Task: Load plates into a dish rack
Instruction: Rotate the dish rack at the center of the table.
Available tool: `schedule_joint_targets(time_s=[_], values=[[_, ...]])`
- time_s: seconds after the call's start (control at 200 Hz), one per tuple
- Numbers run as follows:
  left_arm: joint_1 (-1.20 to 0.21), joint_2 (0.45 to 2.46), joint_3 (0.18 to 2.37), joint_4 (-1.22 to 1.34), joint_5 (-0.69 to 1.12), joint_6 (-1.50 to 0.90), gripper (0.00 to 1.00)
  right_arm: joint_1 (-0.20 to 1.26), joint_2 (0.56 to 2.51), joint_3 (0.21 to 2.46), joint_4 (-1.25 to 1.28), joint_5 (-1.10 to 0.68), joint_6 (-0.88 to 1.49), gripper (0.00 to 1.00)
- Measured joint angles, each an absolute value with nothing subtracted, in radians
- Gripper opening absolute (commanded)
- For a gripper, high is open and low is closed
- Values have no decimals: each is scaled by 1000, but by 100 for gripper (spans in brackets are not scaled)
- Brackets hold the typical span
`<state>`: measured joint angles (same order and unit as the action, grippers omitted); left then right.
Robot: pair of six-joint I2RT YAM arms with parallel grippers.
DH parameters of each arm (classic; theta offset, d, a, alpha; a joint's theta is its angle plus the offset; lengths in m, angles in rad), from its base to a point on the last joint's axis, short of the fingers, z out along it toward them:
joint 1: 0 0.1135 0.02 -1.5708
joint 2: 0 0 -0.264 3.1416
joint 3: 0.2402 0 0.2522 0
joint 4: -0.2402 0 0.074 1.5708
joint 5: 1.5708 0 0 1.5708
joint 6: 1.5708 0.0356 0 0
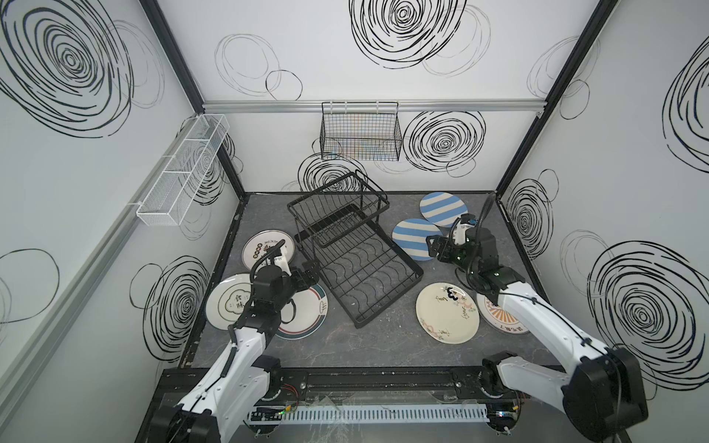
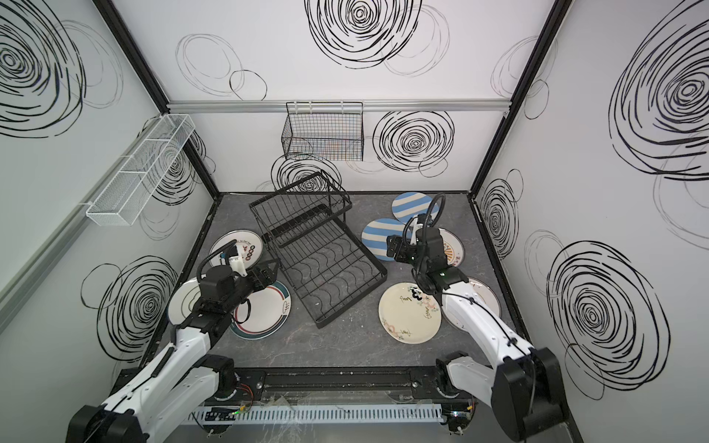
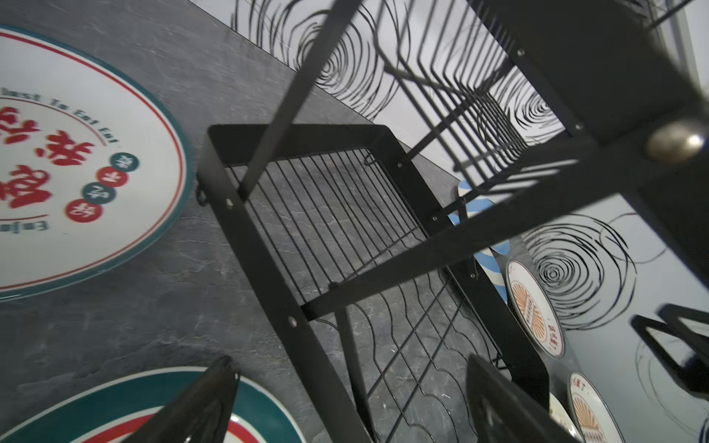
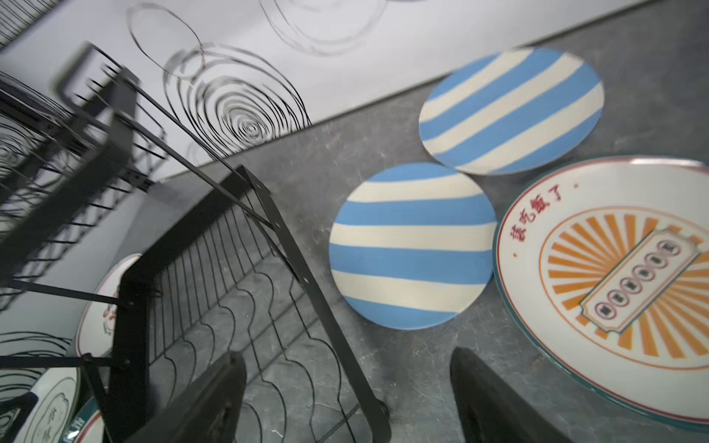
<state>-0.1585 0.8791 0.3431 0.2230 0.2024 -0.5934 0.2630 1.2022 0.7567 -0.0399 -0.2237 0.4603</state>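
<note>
The black two-tier dish rack stands empty at mid-table. Plates lie flat around it. Two blue-and-cream striped plates are to its right, with an orange sunburst plate beside them. A black-script plate lies front right. On the left are a red-character plate, a white plate and a teal-red rim plate. My left gripper hangs open beside the rack's left rail, empty. My right gripper hangs open by the rack's right rail, near the closer striped plate, empty.
A black grid basket hangs on the back wall and a long white mesh basket on the left wall. The grey table is walled on three sides. A second sunburst plate lies under my right arm.
</note>
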Motion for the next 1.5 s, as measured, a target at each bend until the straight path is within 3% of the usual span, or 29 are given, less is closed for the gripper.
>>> schedule_joint_targets(time_s=[0.26, 0.855, 1.501], values=[[-201, 1094, 379, 374, 213, -551, 96, 260, 1393, 813, -28, -398, 369, 91], [-209, 1318, 455, 588, 258, -504, 96, 326, 1653, 938, -57, -455, 268, 88], [-209, 1463, 536, 637, 315, -486, 96, 385, 1540, 815, -66, -485, 282, 83]])
